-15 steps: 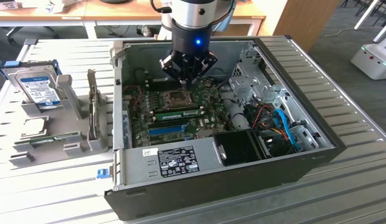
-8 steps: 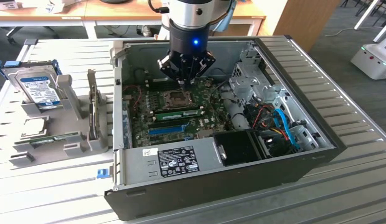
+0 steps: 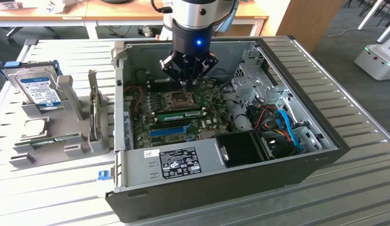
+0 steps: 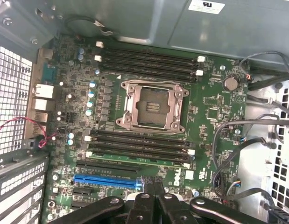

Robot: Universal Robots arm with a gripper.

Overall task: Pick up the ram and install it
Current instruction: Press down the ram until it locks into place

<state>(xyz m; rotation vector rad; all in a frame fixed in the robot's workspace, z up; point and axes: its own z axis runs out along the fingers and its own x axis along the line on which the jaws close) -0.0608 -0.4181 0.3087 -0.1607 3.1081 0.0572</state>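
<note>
Pincer closed, empty, poised above the CPU socket inside the computer case. The ram sits in a motherboard slot just beside the socket. Judged step: seating. Next move needs an even downward press along its top edge.

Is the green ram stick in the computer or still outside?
In. The ram lies seated in a slot on the motherboard inside the open case, just below the empty processor socket.
</note>
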